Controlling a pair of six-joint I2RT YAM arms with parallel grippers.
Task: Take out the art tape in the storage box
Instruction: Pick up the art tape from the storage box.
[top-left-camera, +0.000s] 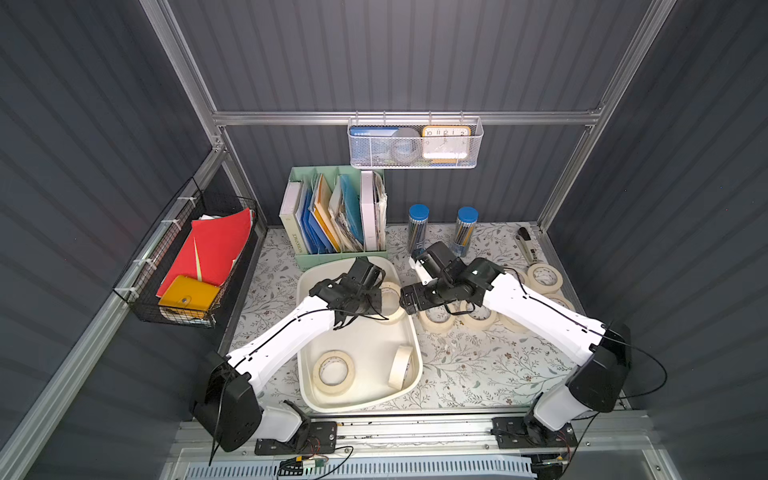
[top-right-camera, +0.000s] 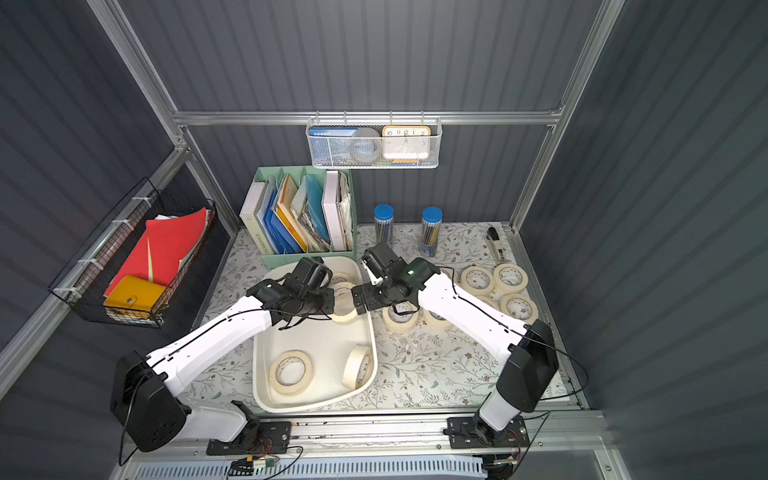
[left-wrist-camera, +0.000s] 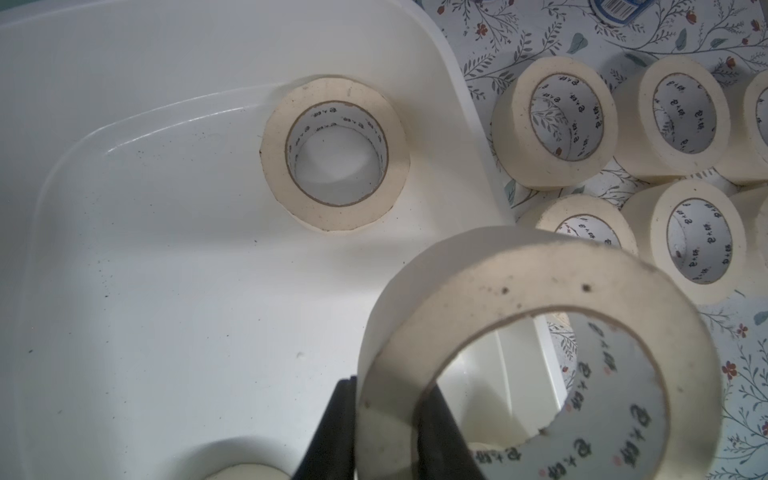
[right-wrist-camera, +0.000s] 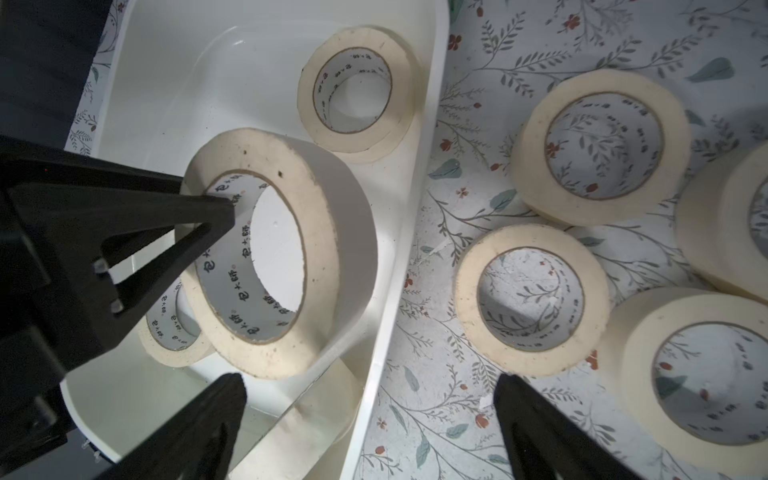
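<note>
Rolls (top-left-camera: 478, 318) beside storage box (top-left-camera: 365, 345) half hidden under right arm (top-left-camera: 540, 307), left pincer (left-wrist-camera: 386, 415) clamped on raised art tape (left-wrist-camera: 540, 282), right pincer (right-wrist-camera: 370, 386) wide apart, empty.

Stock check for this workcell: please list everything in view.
storage box: one, off-white, left half of table
art tape: at least four, cream, inside box
more art tape: at least six, cream, table right of box
file organiser: one, mint green, behind box
clear tubes: two, blue-lidded, table back
small tool: one, black-and-white, back right corner
mesh basket: one, white, back rail
wire basket: one, black, left wall
left gripper: one, black, shut on art tape over box
right gripper: one, black, open at box's right rim
</note>
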